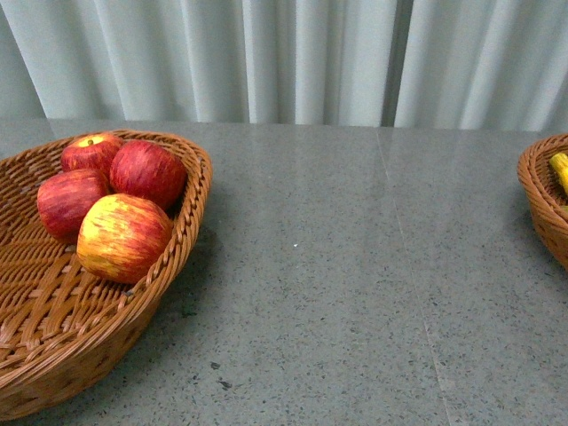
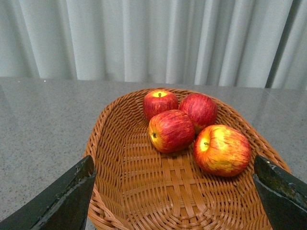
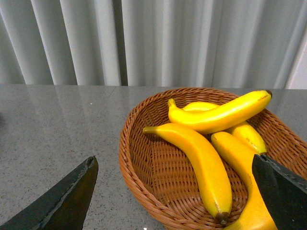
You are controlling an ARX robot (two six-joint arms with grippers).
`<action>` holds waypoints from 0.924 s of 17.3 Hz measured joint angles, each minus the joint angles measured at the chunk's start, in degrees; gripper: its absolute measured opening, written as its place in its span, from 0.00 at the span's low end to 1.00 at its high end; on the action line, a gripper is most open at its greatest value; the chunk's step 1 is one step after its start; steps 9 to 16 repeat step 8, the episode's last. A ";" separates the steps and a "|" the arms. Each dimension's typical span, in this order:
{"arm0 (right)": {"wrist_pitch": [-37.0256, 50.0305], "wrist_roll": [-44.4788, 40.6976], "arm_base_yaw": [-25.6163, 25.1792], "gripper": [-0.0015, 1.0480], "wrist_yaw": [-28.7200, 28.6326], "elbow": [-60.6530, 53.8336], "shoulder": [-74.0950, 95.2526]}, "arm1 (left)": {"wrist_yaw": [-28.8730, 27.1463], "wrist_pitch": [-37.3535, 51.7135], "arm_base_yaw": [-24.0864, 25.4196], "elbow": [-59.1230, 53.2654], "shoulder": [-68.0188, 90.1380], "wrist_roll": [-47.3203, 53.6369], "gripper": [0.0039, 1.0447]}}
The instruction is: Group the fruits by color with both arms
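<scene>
Apples, four, sit bunched in the basket at the desk's left edge, just beyond the left gripper, whose jaws are spread, holding nothing. Bananas, four, fill the basket at the right edge, before the equally spread, bare right gripper.

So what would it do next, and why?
Probably just draw both arms back. All four apples already lie in the left basket, the bananas in the right basket, and no fruit shows on the table. Both sets of fingers are open and hold nothing.
</scene>
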 joint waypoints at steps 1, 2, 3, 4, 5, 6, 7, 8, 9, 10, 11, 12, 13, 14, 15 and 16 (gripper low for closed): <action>0.00 0.00 0.00 0.94 0.00 0.00 0.00 | 0.00 0.00 0.00 0.00 0.00 0.00 0.94; 0.00 0.00 0.00 0.94 0.00 0.00 0.00 | 0.00 -0.02 0.00 0.00 0.00 0.00 0.94; 0.00 0.00 0.00 0.94 0.00 0.00 0.00 | 0.00 0.00 0.00 0.00 0.00 0.00 0.94; 0.00 0.00 0.00 0.94 -0.02 0.00 0.00 | 0.00 -0.02 0.00 0.00 0.00 0.00 0.94; 0.00 0.00 0.00 0.94 0.00 0.00 0.00 | 0.00 0.00 0.00 0.00 0.00 0.00 0.94; 0.00 0.00 0.00 0.94 0.00 0.00 0.00 | 0.00 -0.02 0.00 0.00 0.00 0.00 0.94; 0.00 0.00 0.00 0.94 0.00 0.00 0.00 | 0.00 0.00 0.00 0.00 0.00 0.00 0.94; 0.00 0.00 0.00 0.94 0.00 0.00 0.00 | 0.00 0.00 0.00 0.00 0.00 0.00 0.94; 0.00 0.00 0.00 0.94 0.00 0.00 0.00 | 0.00 0.00 0.00 0.00 0.00 0.00 0.94; 0.00 0.00 0.00 0.94 0.00 0.00 0.00 | 0.00 0.00 0.00 0.00 0.00 0.00 0.94; 0.00 0.00 0.00 0.94 0.00 0.00 0.00 | 0.00 0.00 0.00 0.00 0.00 0.00 0.94; 0.00 0.00 0.00 0.94 0.00 0.00 0.00 | 0.00 0.00 0.00 0.00 0.00 0.00 0.94; 0.00 0.00 0.00 0.94 0.00 0.00 0.00 | 0.00 0.00 0.00 0.00 0.00 0.00 0.94; 0.00 0.00 0.00 0.94 0.00 0.00 0.00 | 0.00 0.00 0.00 0.00 0.00 0.00 0.94; 0.00 0.00 0.00 0.94 0.00 0.00 0.00 | 0.00 0.00 0.00 0.00 0.00 0.00 0.94; 0.00 0.00 0.00 0.94 0.00 0.00 0.00 | 0.00 0.00 0.00 0.00 0.00 0.00 0.94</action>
